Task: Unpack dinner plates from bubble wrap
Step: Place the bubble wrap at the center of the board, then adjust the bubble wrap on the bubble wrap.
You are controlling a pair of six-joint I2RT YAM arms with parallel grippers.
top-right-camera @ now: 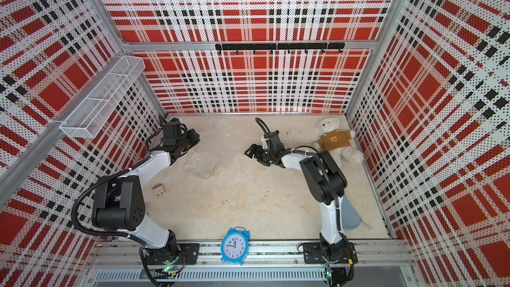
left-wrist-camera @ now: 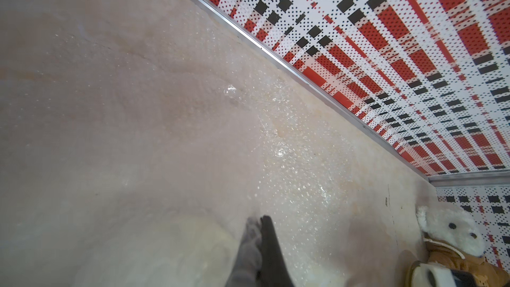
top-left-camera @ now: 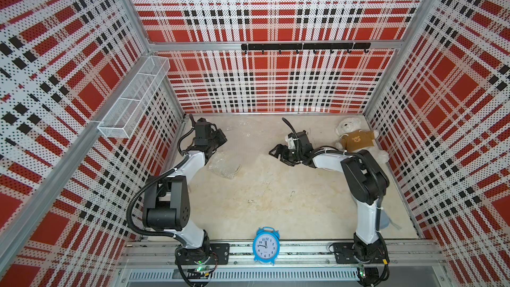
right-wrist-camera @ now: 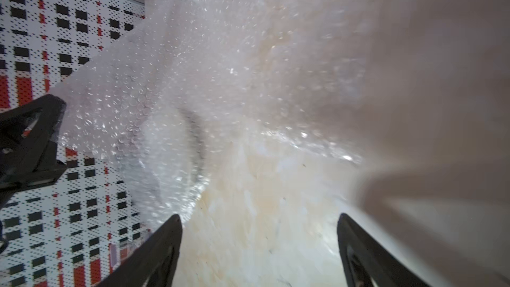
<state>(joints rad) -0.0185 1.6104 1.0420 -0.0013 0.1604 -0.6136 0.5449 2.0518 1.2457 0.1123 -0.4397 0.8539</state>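
Clear bubble wrap (right-wrist-camera: 193, 64) held up as a loose sheet near the far left corner of the table (top-left-camera: 276, 202), one edge pinched in the left gripper (top-left-camera: 222, 139), its fingers pressed flat together on the film. Right gripper (right-wrist-camera: 259, 216) over the far middle of the table, jaws wide and empty, pointed at the hanging sheet. Step in hand, as judged: peeling the wrap away from its plate. No bare plate in both top views. Dark curved streak inside the sheet in the right wrist view and pale rounded patch (left-wrist-camera: 165, 244) behind the film in the left wrist view, possibly a plate, too blurred to tell. Wrapped bundle (top-left-camera: 224, 165) crumpled on the table by the left edge, just nearer than the left gripper, probably with a plate inside. Next move, as judged: a free edge of the sheet taken by the right gripper and drawn away from the left, slowly, to let any plate slide onto the table and not drop. Around: teddy bear (top-left-camera: 356, 139) in the far right corner, beyond the right arm and clear of the work; blue alarm clock (top-left-camera: 265, 245) at the middle of the near edge; small brown block (top-right-camera: 158, 189) beside the left arm; wire basket (top-left-camera: 132, 98) and hook rail (top-left-camera: 303, 46) on the walls. Hindrances: see-through film hard to locate, left arm close over the bundle.
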